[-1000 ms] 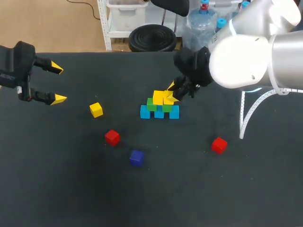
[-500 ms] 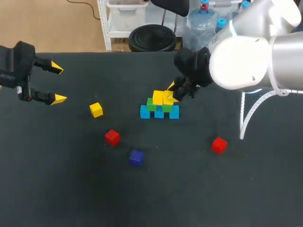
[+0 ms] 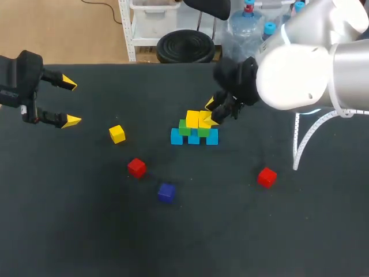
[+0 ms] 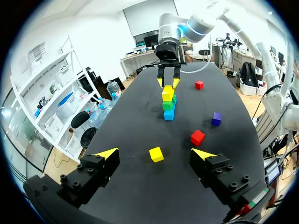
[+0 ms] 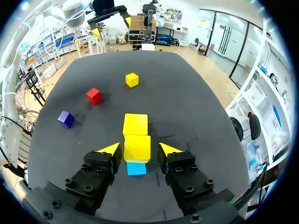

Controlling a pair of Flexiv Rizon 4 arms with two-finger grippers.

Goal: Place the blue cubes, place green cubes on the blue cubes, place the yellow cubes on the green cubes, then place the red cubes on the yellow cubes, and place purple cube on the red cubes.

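Since the yellow cube [image 5: 136, 142] already rests on the green cubes [image 3: 184, 128] at the stack's [image 3: 194, 137] 3 o'clock end, the right gripper's [image 5: 139, 149] jaws flank it with slim gaps, not squeezing. Parked at the table's [image 3: 86, 231] 9 o'clock, the left gripper [image 3: 70, 101] hangs wide open, clear of the red cubes [image 3: 136, 167] needed next.

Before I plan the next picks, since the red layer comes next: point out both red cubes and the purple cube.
Left-side red cube [image 3: 136, 167]: head view, its centre.
Right-side red cube [image 3: 267, 177]: head view, its centre.
Purple cube [image 3: 166, 192]: head view, its centre.
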